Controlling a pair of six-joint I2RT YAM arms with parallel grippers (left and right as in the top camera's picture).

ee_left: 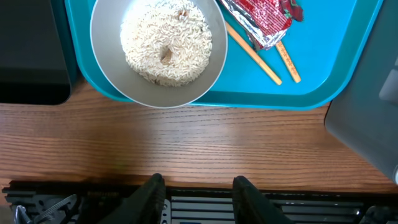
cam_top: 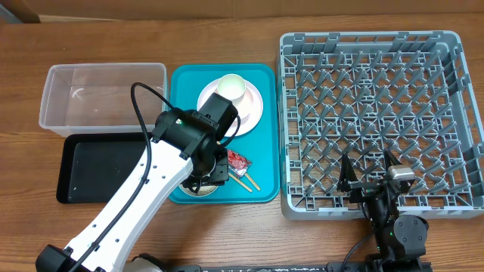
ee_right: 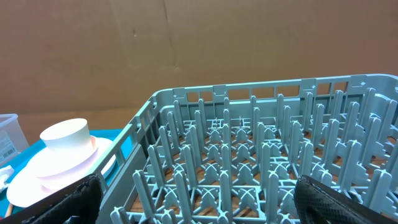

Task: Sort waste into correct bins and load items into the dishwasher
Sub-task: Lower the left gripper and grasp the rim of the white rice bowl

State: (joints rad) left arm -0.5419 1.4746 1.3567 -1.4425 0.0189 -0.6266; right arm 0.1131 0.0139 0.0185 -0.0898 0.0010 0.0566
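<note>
A white bowl [ee_left: 106, 43] full of loose rice [ee_left: 165, 40] sits in the front left corner of the teal tray [ee_left: 323, 62]. To its right a red shiny wrapper [ee_left: 261, 15] lies across the wooden chopsticks [ee_left: 255, 56]. My left gripper [ee_left: 200, 183] hangs over the bowl, its jaws partly apart with nothing between them. At the back of the tray a white plate [cam_top: 249, 113] carries a small white cup [cam_top: 231, 87]. My right gripper [cam_top: 368, 170] stands wide open and empty over the near edge of the grey dish rack [cam_top: 370, 36].
A clear tub [cam_top: 49, 98] stands at the left, with a shallow black tray [cam_top: 98, 170] in front of it. The left arm [cam_top: 151, 196] crosses the black tray's corner and covers part of the teal tray. The rack's upright pegs [ee_right: 249, 155] fill the right side.
</note>
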